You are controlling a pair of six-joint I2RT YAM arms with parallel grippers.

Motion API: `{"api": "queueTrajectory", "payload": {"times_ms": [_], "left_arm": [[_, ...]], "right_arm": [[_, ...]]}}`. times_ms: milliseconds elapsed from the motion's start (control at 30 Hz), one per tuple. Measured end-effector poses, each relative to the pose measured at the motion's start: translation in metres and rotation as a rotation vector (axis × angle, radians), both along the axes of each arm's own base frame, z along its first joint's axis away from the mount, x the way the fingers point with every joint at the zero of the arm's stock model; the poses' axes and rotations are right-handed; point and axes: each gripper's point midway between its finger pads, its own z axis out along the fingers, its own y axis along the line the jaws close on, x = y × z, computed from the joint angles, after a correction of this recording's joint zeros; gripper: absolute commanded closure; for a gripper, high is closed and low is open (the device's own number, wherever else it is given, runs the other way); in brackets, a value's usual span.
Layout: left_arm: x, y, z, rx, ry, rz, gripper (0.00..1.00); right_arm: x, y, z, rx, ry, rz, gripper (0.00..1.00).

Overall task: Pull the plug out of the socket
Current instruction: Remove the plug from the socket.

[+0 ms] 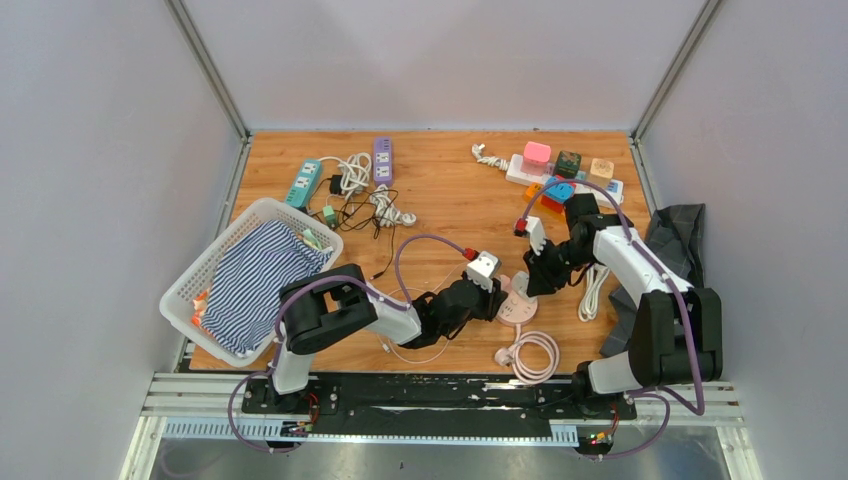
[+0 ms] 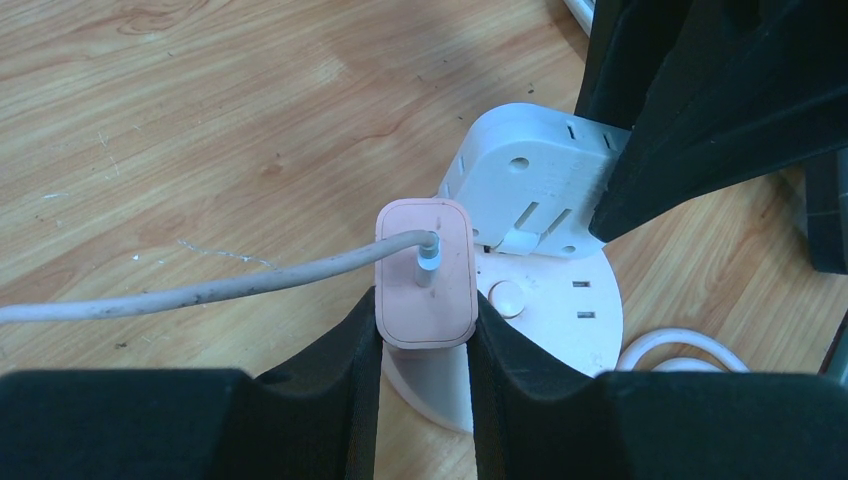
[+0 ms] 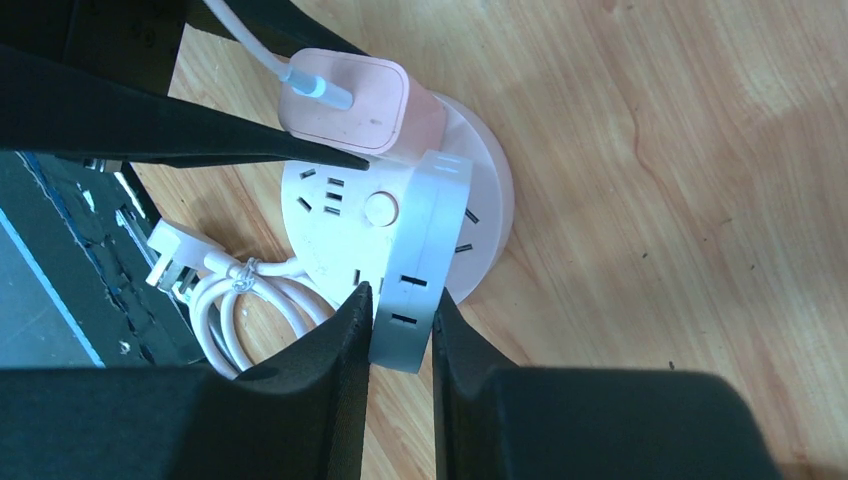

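Where the arms meet: front-centre of the table [image 1: 440, 200], over the round socket [image 1: 517, 306].
Task item: plug [image 2: 424, 272], pink, upright, seated on the socket's face; grey cable [image 2: 200, 290] leaves its top and trails off across the wood.
Left side: left gripper [image 2: 424, 318] clamped on the plug's two flanks.
Right side: right gripper [image 3: 400, 300] pinched on the white adapter block [image 3: 415, 250], which stands on the socket just beside the plug.
Loose item: white cord [image 3: 235, 300], coiled beside the socket.
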Motion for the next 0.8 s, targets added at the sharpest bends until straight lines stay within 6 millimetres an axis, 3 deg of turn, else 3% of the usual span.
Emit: {"api": "queueTrajectory", "payload": {"times_ms": [333, 800], "left_arm": [[0.0003, 0.0002, -0.0001, 0.0, 0.001, 0.002, 1.0], [0.0002, -0.0012, -0.0002, -0.011, 0.008, -0.008, 1.0]], "right_arm": [[0.0013, 0.0018, 0.0011, -0.011, -0.05, 0.085, 1.0], [0.0052, -0.0033, 0.0004, -0.015, -0.004, -0.054, 1.0]]}}
